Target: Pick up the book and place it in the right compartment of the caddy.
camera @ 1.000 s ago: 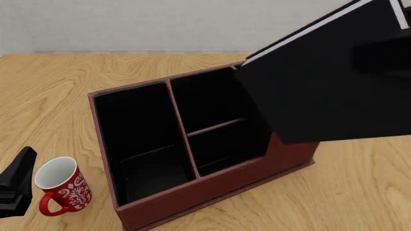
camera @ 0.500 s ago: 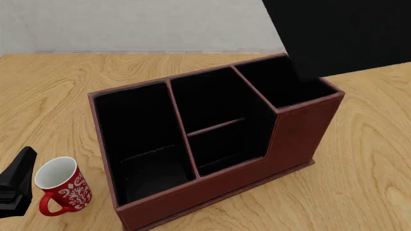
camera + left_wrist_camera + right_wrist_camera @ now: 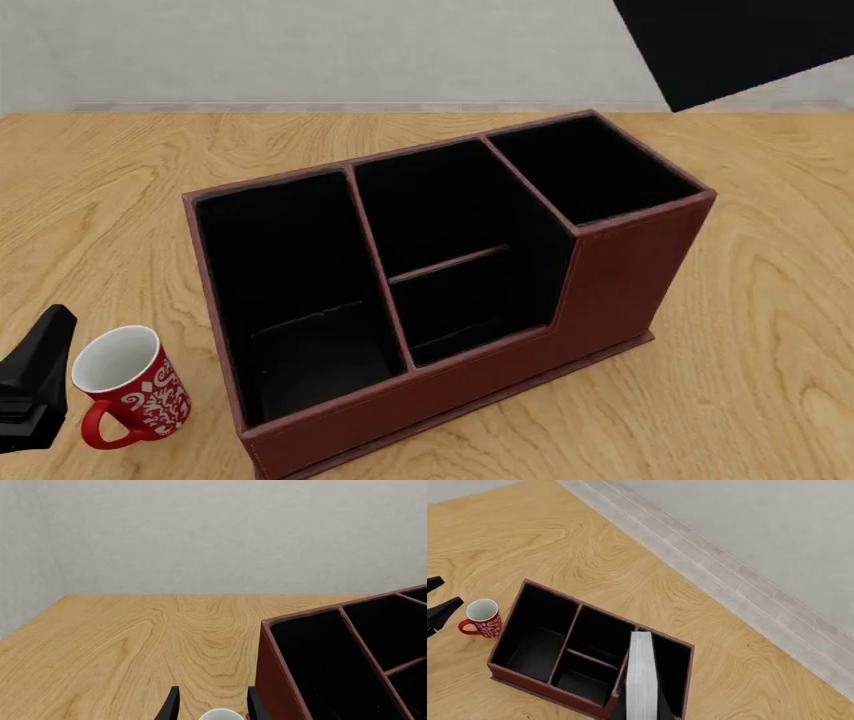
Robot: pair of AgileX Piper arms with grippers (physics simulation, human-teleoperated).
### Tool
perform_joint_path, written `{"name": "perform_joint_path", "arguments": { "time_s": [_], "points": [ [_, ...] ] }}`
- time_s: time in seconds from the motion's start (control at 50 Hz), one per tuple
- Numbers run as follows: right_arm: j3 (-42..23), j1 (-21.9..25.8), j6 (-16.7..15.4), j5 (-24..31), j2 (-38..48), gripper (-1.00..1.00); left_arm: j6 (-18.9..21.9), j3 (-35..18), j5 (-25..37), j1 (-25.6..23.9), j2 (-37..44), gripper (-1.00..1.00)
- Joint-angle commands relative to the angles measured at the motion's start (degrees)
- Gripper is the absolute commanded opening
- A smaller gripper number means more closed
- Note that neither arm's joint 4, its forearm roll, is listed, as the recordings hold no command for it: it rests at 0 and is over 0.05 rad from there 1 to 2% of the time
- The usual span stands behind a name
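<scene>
— Right hand [image 3: 642,714] first: what has it got?

— It is closed on the book [image 3: 642,672]. In the right wrist view the book runs straight out from the hand with its white page edges facing the camera. The hand's own fingers barely show, only as dark slivers on either side of the book.

— And where is the book relative to the caddy [image 3: 441,300]?

— Up in the air, clear of it. From the front only a black corner of cover shows at the upper edge of the picture. The caddy stands on the bench [image 3: 747,380] well below the hand. The right compartment [image 3: 594,170] is under the hand and shows only its black lining. In the right wrist view the book lines up roughly with the divider between that compartment and the middle section [image 3: 441,230]. Whether it is squarely above the compartment, the pictures do not settle.

— The left hand [image 3: 212,711]?

— Spread wide, holding nothing. It sits low by the bench, with the caddy's wide low-fronted section [image 3: 300,290] off to its right. A red patterned mug [image 3: 123,398] stands upright just beside it. In the left wrist view the mug's white rim shows between the two fingers [image 3: 171,707].

— Touching?

— Cannot tell.
</scene>
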Motion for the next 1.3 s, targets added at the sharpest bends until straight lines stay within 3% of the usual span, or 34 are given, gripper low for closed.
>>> {"name": "perform_joint_path", "arguments": {
  "time_s": [0.02,0.2,0.6,1.3],
  "points": [
    [-8.0,-4.7,-0.9,4.9,5.8,-1.00,0.0,0.0,0.0,0.0,0.0,1.00],
    [-6.1,-7.5,-2.2,5.0,9.6,-1.00,0.0,0.0,0.0,0.0,0.0,1.00],
    [-8.5,-7.5,-0.8,5.0,14.5,-1.00,0.0,0.0,0.0,0.0,0.0,1.00],
    [-7.8,-7.8,4.1,5.0,14.2,-1.00,0.0,0.0,0.0,0.0,0.0,1.00]
  ]
}}
